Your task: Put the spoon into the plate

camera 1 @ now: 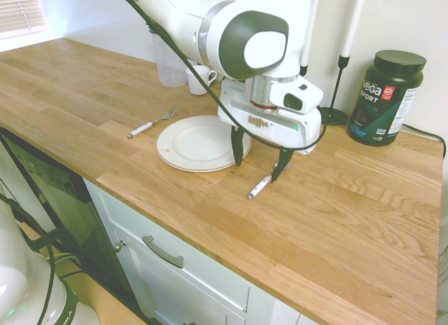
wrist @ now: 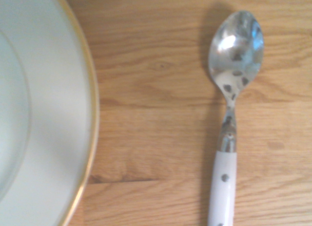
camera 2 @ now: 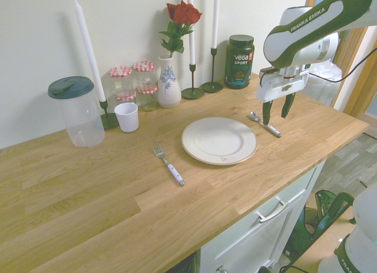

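Gripper (camera 2: pixel 278 113) hangs wide open and empty above the spoon (wrist: pixel 223 182), which lies on the wood beside the plate (camera 2: pixel 219 141). Lowered off-centre, a finger could push the slim handle aside; swung low, the spoon could knock the rim. Count: one spoon, one plate, one fork (camera 2: pixel 169 166), one cup (camera 2: pixel 126 117), three candles (camera 2: pixel 88 49), one vase (camera 2: pixel 168 85).

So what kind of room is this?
It looks like a kitchen: there's a wooden counter over white cupboards, with a dinner plate, a fork and a spoon on it.
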